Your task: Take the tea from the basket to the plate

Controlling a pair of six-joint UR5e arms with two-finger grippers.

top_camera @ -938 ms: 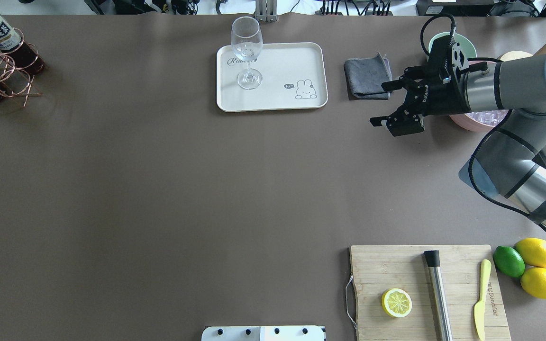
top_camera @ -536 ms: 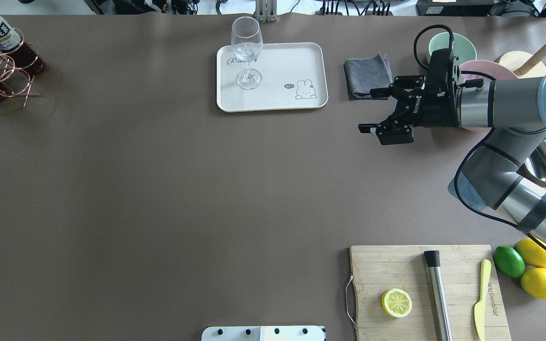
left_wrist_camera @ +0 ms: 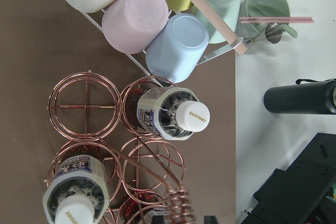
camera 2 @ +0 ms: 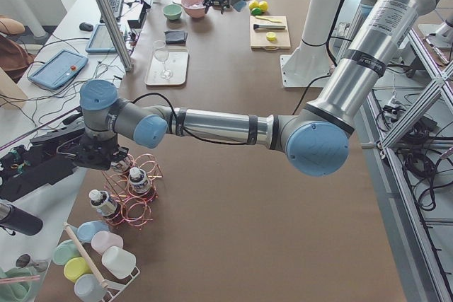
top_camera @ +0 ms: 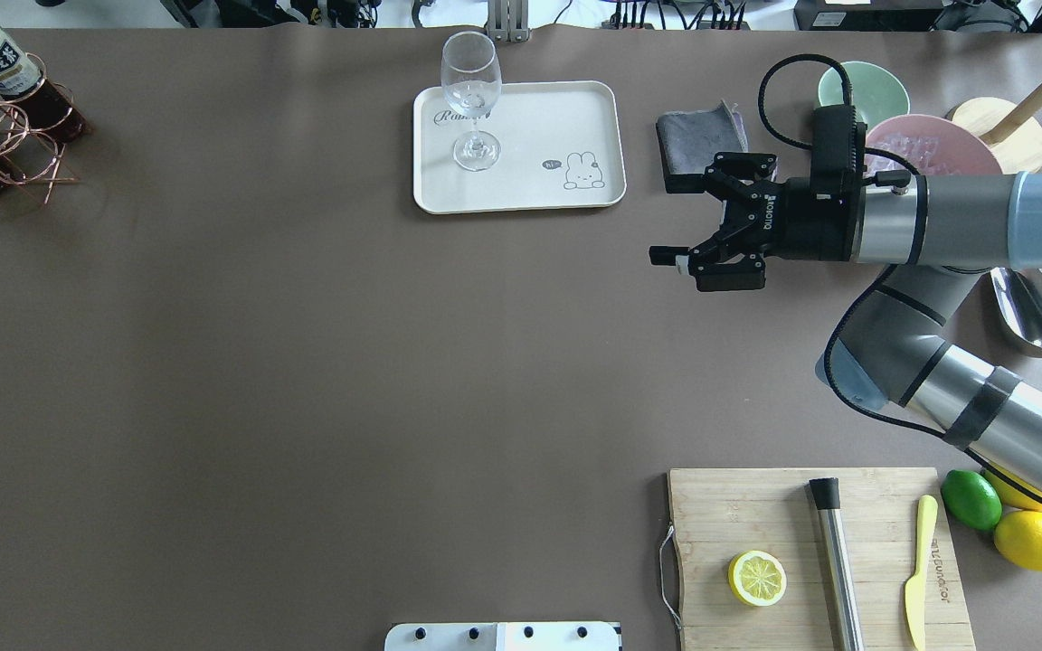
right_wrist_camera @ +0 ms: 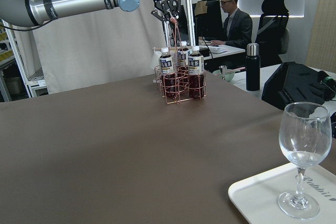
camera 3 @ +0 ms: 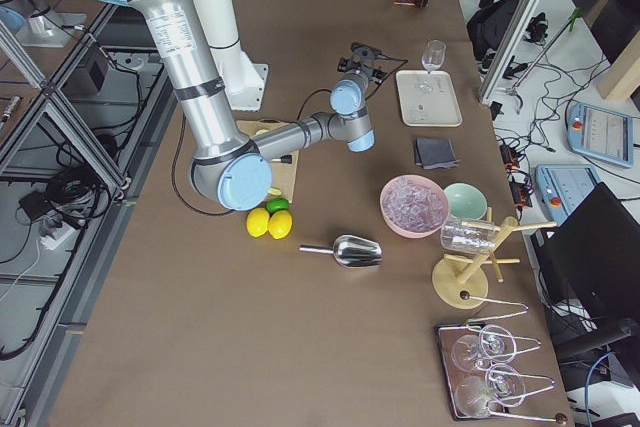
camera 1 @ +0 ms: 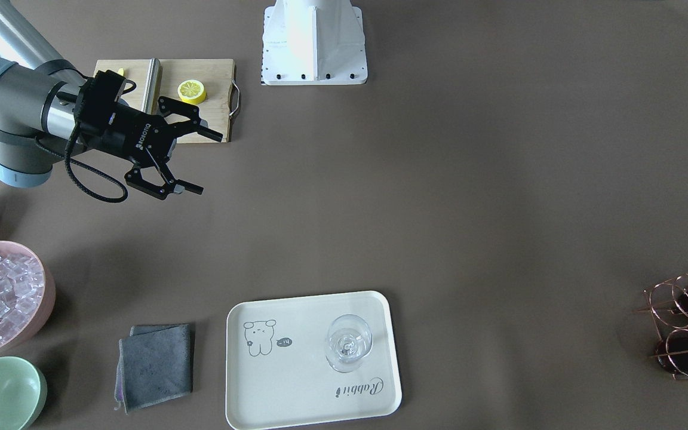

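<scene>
Tea (left_wrist_camera: 176,114) in basket (left_wrist_camera: 84,106), left jaws closing on its handle, right jaws spread, well apart

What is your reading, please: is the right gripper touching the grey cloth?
Apart. The front-facing view shows the right gripper, open, with a wide gap between it and the grey cloth.

White-capped tea bottle (left_wrist_camera: 191,117) and second bottle (left_wrist_camera: 76,195) stood in copper basket (left_wrist_camera: 85,107) cells; pastel cups (left_wrist_camera: 176,48) just beside.
</scene>
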